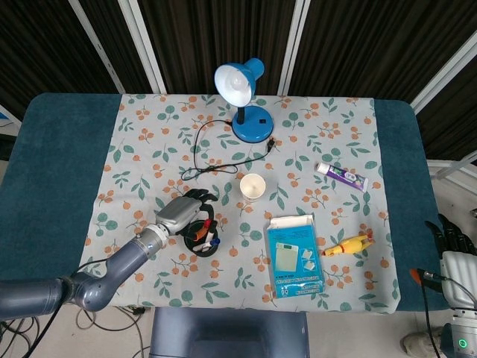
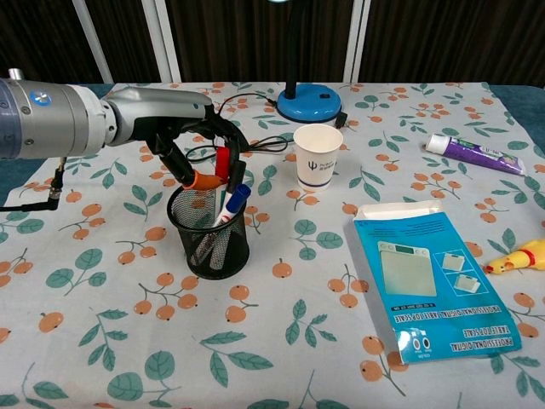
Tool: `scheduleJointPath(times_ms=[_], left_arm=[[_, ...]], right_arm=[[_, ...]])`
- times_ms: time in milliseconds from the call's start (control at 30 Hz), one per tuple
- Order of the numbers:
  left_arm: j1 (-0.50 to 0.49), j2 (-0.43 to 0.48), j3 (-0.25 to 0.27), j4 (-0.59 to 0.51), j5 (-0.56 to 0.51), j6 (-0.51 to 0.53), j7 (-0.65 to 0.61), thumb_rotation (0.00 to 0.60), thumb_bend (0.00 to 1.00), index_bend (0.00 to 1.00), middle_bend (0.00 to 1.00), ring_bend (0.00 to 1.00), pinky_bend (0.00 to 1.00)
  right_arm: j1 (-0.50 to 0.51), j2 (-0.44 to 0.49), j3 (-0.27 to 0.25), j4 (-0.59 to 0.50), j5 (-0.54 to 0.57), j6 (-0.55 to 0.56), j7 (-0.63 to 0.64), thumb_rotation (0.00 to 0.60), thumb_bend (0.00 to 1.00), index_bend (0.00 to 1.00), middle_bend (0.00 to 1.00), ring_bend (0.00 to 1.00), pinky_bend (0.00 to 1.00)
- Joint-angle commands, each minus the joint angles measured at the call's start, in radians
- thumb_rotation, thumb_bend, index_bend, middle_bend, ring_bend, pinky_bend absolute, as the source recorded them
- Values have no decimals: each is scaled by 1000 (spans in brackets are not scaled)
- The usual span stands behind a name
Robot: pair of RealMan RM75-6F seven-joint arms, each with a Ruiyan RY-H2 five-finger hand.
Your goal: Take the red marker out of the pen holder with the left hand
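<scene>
A black mesh pen holder stands on the flowered cloth at the front left, also seen in the head view as the pen holder. Several markers stick out of it, among them the red marker and a blue-capped one. My left hand hovers over the holder's rim, and its fingers and orange-tipped thumb curl around the red marker's cap. In the head view the left hand covers the holder's left side. My right hand hangs off the table's right edge, holding nothing.
A white paper cup stands just right of the holder. Behind it are the blue desk lamp and its black cable. A blue flat package, a toothpaste tube and a yellow toy lie to the right.
</scene>
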Motion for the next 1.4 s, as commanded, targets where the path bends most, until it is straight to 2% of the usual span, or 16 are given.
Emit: scheduleJointPath(times_ms=[33, 367, 600, 800, 967, 1167, 1400], left_arm=[[11, 48, -14, -57, 22, 19, -8, 600, 416, 536, 142, 0, 0], [85, 267, -63, -265, 111, 114, -55, 600, 417, 539, 145, 0, 0], [169, 408, -108, -318, 203, 151, -208, 600, 416, 541, 147, 0, 0], [248, 490, -97, -296, 328, 155, -359, 600, 416, 543, 149, 0, 0], [282, 479, -57, -218, 391, 135, -432, 600, 416, 543, 148, 0, 0], [291, 374, -12, -67, 418, 106, -474, 600, 416, 543, 148, 0, 0], [260, 254, 6, 70, 383, 49, -449, 600, 416, 543, 147, 0, 0]], right_arm=[[0, 0, 0, 1, 0, 0, 0, 600, 164, 148, 51, 100, 182], [-1, -3, 0, -1, 1, 2, -5, 600, 164, 148, 51, 100, 182], [-1, -4, 1, -1, 5, 1, -10, 600, 164, 148, 51, 100, 182], [-1, -6, 2, -1, 5, 3, -15, 600, 164, 148, 51, 100, 182], [-1, -7, 2, -2, 6, 4, -18, 600, 164, 148, 51, 100, 182], [-2, -6, 3, -2, 9, 3, -17, 600, 164, 148, 51, 100, 182], [-1, -5, 4, -2, 10, 2, -14, 600, 164, 148, 51, 100, 182]])
